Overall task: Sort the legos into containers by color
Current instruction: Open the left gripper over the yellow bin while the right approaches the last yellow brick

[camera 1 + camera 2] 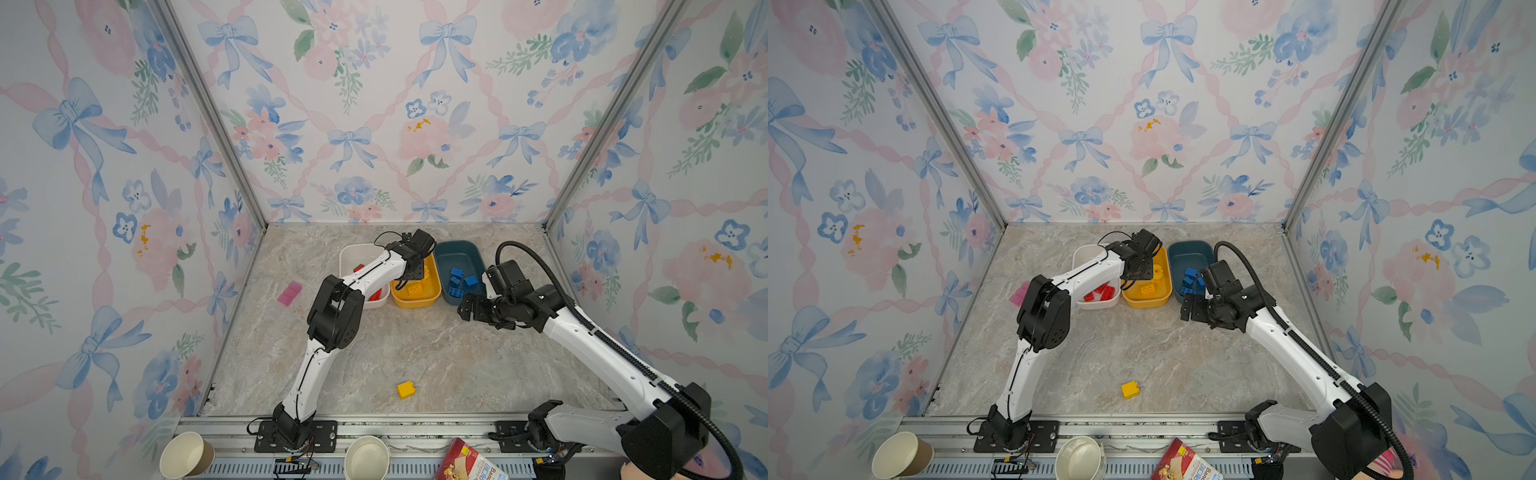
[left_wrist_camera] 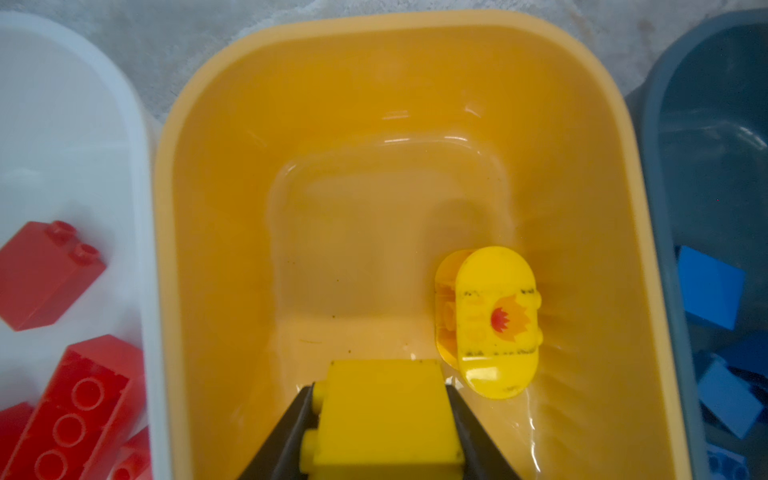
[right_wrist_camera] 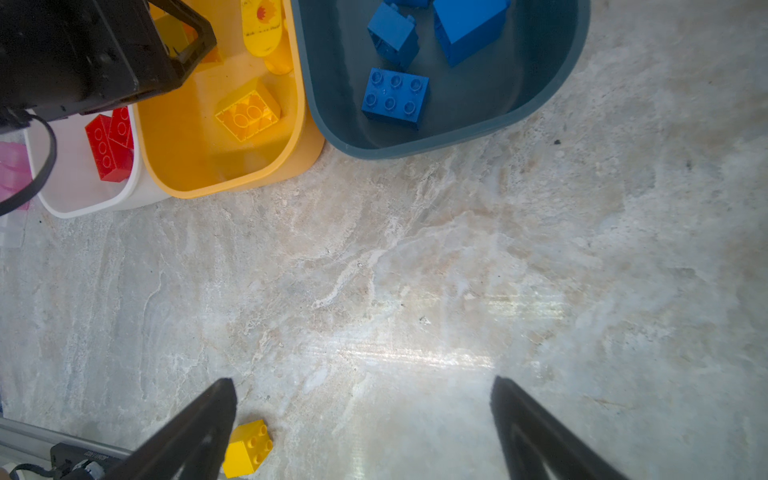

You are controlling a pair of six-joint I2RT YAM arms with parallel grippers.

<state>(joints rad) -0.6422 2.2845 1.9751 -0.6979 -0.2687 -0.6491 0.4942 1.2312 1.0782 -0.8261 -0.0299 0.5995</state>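
Gripping yellow brick [image 2: 382,419] in my left hand [image 2: 380,390]; right hand [image 3: 361,399] open | risk: bounces off rounded piece [image 2: 494,320] beside hand

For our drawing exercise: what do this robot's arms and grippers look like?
The left arm and right arm have white segments with bulky black joints. A thick ribbed black hose runs along the right arm; thin black wire loops at the left. The left gripper and right gripper have tapered black fingers.
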